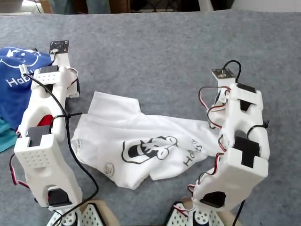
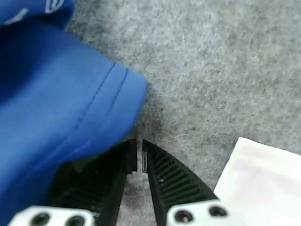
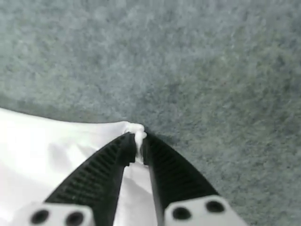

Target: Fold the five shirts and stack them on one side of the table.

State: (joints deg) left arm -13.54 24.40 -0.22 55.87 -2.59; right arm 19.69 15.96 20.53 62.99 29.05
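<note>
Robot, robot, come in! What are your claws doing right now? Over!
Right claw pinching edge of white shirt. Left claw shut, empty, by blue shirt. White shirt crumpled, not folded yet.

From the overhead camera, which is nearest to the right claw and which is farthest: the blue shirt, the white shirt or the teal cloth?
1. white shirt: table centre, its corner pinched in the right claw.
2. blue shirt: far left.
3. teal cloth: far left too, farthest from the right claw.
</note>
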